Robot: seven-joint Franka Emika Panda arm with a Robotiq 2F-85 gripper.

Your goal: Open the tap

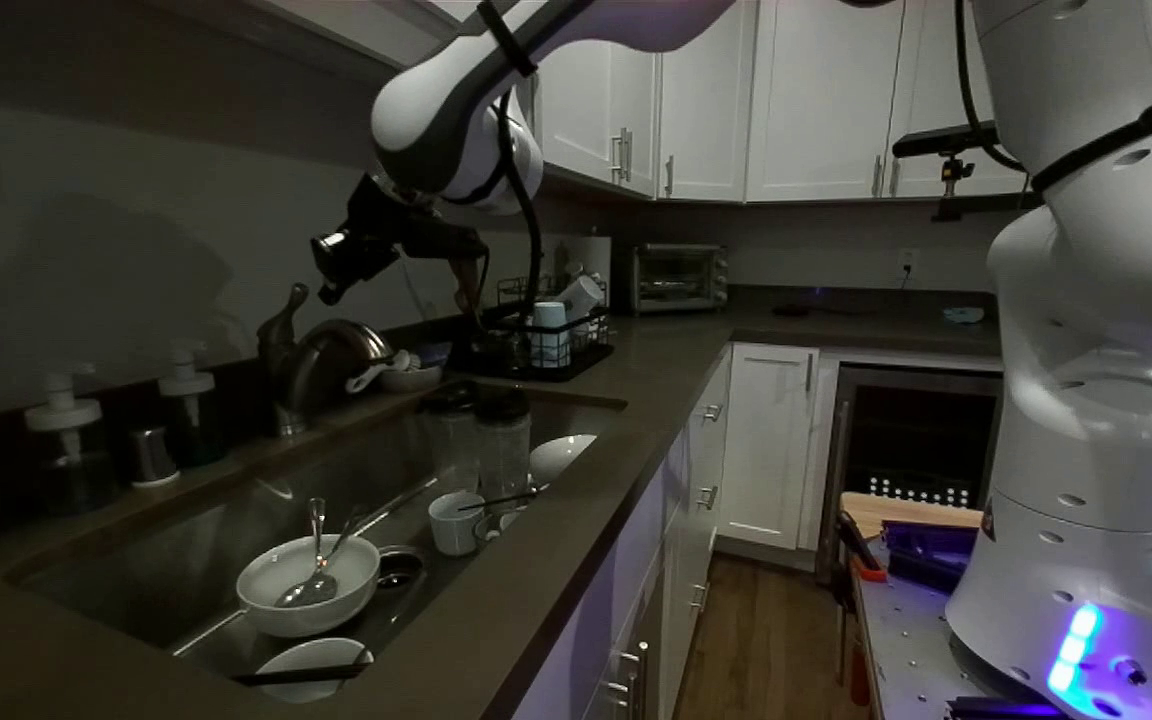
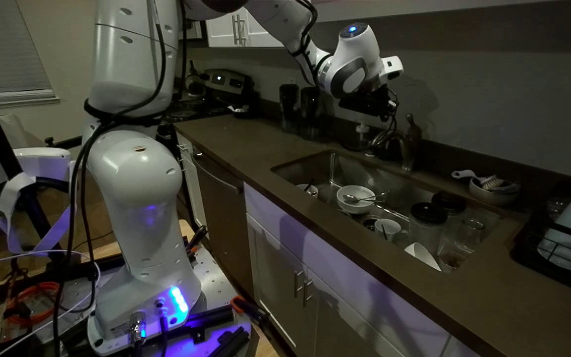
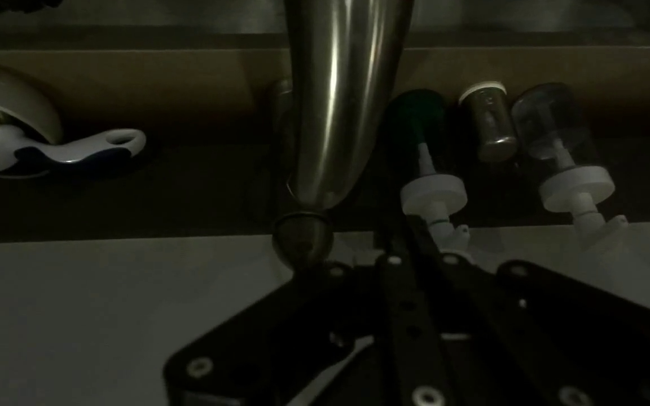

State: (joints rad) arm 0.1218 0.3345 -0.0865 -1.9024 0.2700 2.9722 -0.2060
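Observation:
The dark-metal tap [image 1: 308, 368] stands behind the sink, with its arched spout and its lever [image 1: 281, 318] on top. It also shows in an exterior view [image 2: 407, 148]. In the wrist view the spout [image 3: 347, 101] runs to the top edge, and a rounded tap part [image 3: 302, 239] is below it, partly covered by the left finger linkage. My gripper [image 3: 397, 225] is dark, with its fingers together and nothing seen between them. In an exterior view the gripper [image 1: 331, 290] hangs above the tap and appears apart from it. In the exterior view from across, its fingers are hard to make out.
Soap bottles with white pumps [image 3: 433, 194] and a small shaker [image 3: 490, 121] stand beside the tap. A bowl with a white brush [image 3: 71, 149] is on its other side. The sink [image 1: 176, 500] holds bowls, cups and jars. A dish rack [image 1: 586, 355] stands farther along.

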